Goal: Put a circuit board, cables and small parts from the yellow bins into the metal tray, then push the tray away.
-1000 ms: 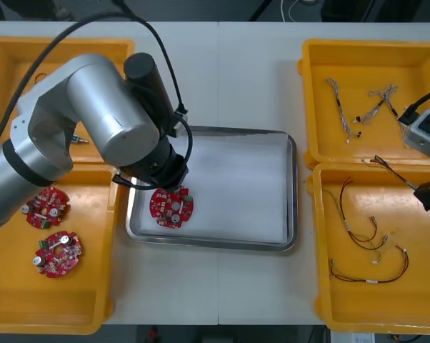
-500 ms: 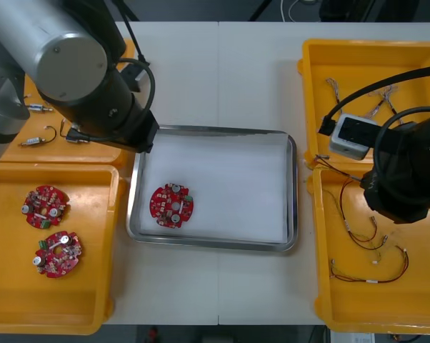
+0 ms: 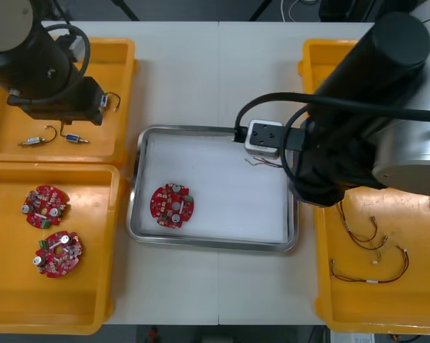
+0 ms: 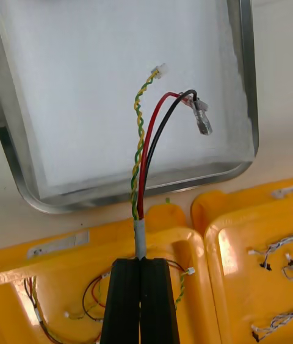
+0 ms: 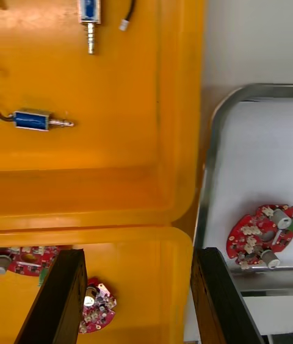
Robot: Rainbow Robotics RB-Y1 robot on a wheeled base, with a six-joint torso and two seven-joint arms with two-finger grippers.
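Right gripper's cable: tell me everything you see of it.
The cable is a thin bundle: a twisted yellow-green pair ending in a small white connector, plus red and black wires curving into a clear terminal. A grey sleeve binds them where the right gripper is shut on it. Its free ends hang over the white inside of the metal tray, near a corner; contact cannot be told.

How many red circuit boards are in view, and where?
3. One circuit board lies in the metal tray. Two lie in the left near yellow bin: one farther, one nearer. More could be hidden: the left arm and right arm cover other bins partly.
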